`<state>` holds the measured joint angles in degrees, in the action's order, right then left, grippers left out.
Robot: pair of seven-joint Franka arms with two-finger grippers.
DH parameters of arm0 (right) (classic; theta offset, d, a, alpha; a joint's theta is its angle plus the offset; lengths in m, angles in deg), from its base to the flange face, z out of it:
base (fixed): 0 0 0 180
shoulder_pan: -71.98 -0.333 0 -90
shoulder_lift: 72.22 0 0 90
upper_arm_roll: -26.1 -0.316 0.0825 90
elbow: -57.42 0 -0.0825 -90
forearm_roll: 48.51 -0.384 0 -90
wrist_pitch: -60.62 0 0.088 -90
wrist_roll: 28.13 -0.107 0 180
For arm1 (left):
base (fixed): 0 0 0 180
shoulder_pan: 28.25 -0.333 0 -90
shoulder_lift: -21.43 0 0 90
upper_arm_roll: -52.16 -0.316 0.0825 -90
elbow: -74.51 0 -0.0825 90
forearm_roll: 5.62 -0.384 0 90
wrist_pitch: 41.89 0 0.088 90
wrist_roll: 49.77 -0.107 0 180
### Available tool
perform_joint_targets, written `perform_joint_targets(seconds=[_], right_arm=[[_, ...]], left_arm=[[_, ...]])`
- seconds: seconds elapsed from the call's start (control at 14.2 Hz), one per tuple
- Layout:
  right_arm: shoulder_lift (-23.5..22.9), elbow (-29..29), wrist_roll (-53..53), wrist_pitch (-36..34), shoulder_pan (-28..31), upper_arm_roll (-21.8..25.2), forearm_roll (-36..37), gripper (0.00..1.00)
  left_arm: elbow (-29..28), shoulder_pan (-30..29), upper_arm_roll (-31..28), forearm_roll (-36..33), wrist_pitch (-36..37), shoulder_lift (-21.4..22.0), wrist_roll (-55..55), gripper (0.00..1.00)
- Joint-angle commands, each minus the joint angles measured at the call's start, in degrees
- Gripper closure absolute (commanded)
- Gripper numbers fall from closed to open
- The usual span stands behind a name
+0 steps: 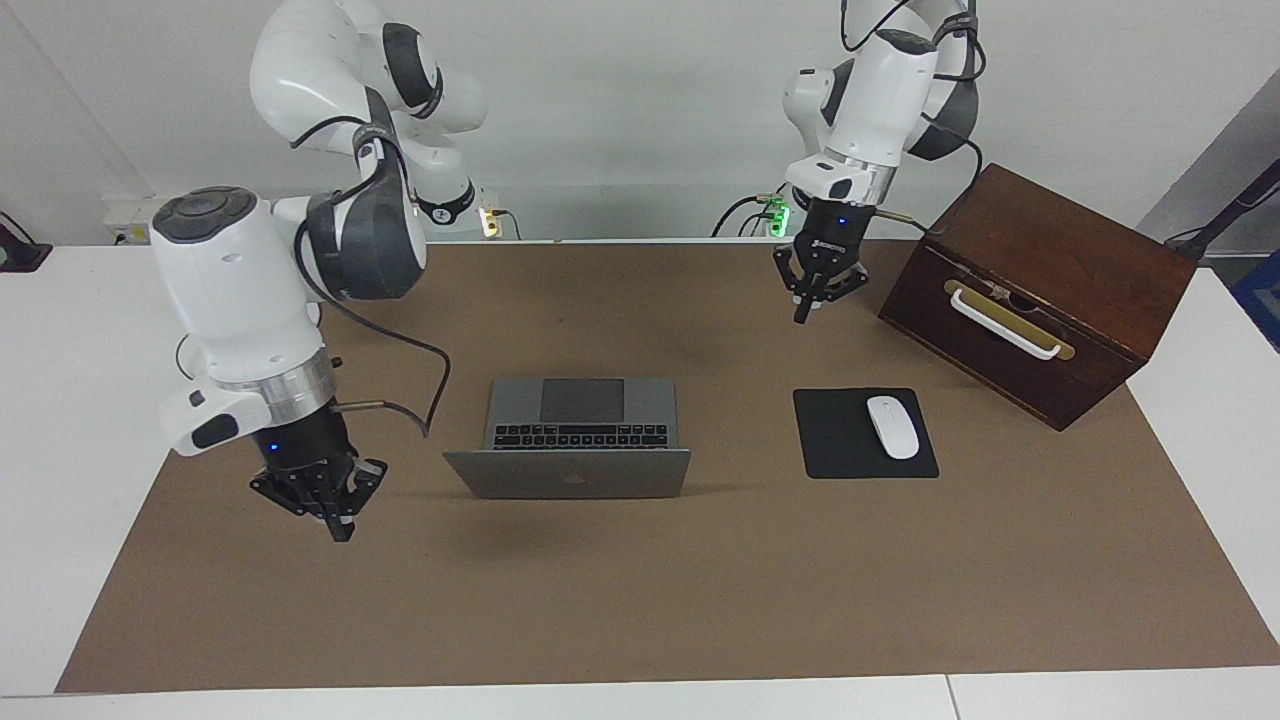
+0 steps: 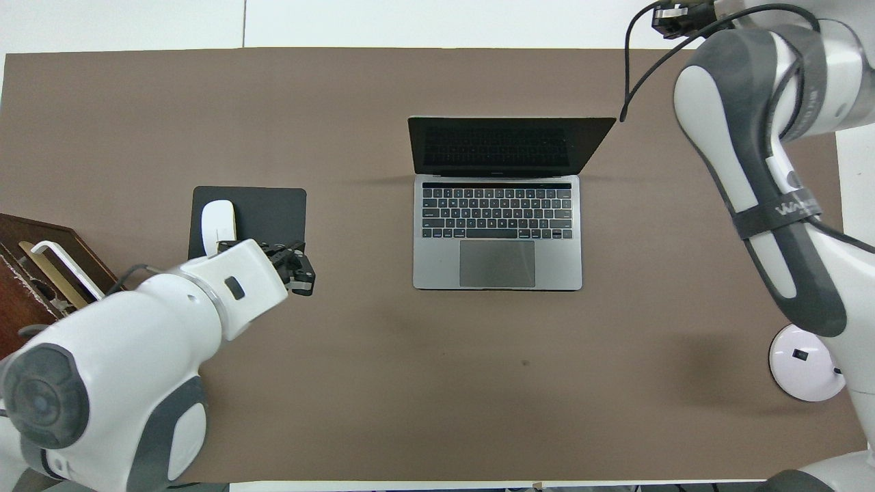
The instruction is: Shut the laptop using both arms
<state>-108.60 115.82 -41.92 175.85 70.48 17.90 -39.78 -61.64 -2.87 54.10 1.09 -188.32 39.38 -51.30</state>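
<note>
The silver-grey laptop (image 1: 567, 480) (image 2: 497, 232) stands open mid-table, its lid upright and its logo side turned away from the robots. My right gripper (image 1: 340, 528) (image 2: 673, 14) hangs shut high above the brown mat, beside the lid's edge toward the right arm's end, a short gap from it. My left gripper (image 1: 804, 314) (image 2: 304, 277) is shut and empty in the air, over the mat between the laptop and the wooden box. Neither gripper touches the laptop.
A dark wooden box (image 1: 1040, 300) (image 2: 27, 273) with a white handle sits at the left arm's end. A black mousepad (image 1: 830, 440) (image 2: 273, 219) carries a white mouse (image 1: 892, 427) (image 2: 217, 222). A white lamp base (image 2: 806, 362) stands at the right arm's end.
</note>
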Motion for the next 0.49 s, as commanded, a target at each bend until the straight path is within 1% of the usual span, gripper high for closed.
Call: perform_joint_targets(seconds=[0.0,0.07,0.21,0.42], right_arm=[[-0.8,-1.5,-6.7,-2.0,-3.9,0.3,3.9,1.00],[-0.8,-1.3,-8.7,-2.1,-4.8,0.3,4.2,1.00],[-0.8,-0.3,-13.2,-1.9,-7.0,0.3,5.8,1.00],[-0.8,0.4,-19.5,-1.9,-11.0,0.1,9.6,1.00]], left_arm=[[-4.9,4.3,-0.9,0.9,-8.0,1.3,1.1,1.00],[-5.1,5.6,-0.9,0.9,-9.4,0.7,1.2,1.00],[-5.4,7.8,-0.9,0.9,-13.6,-1.9,1.6,1.00],[-6.4,11.2,-0.9,0.9,-23.2,-7.9,2.6,1.00]])
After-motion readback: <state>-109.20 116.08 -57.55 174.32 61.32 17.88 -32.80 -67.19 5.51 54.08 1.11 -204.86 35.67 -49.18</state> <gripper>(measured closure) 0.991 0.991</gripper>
